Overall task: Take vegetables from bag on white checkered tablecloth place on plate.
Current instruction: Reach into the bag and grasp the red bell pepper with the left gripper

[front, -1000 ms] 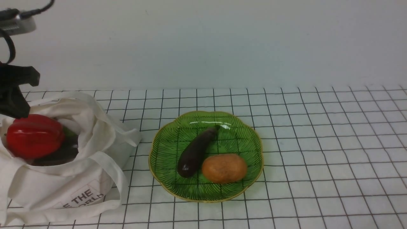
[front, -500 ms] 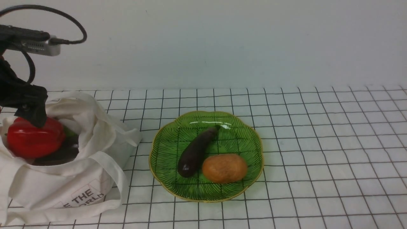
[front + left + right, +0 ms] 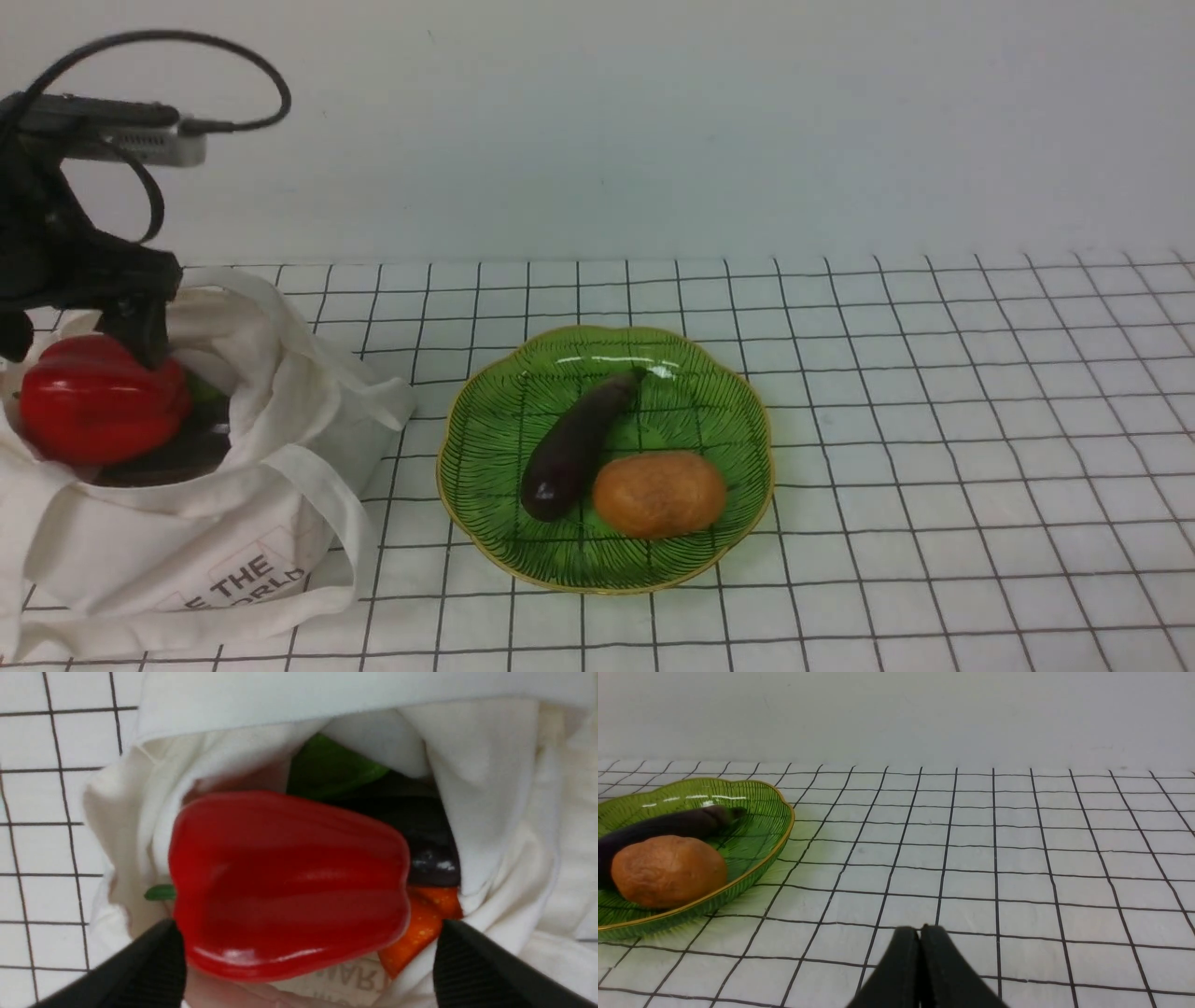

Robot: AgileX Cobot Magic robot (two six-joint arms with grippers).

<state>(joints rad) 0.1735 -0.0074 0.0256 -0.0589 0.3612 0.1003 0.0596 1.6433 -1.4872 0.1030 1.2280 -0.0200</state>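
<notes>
Checkered tablecloth [image 3: 934, 448] — bag [image 3: 177, 551], plate [image 3: 607, 579]

Black capitals printed on the off-white cloth tote [image 3: 168, 551], front view: upper line reads "E THE", the first letter partly cut off. Lower line reads "ORLD", slanting along the same face and partly lost at a fold. Both lines stand on the tote's outer side, below its open mouth, and a thin reddish outline runs beside them. Inside the tote, left wrist view, faint inverted capitals [image 3: 348, 976] show on the pale cloth; "MART" appears legible in part, its first letter uncertain. Lettering next to it: too faint to read.
</notes>
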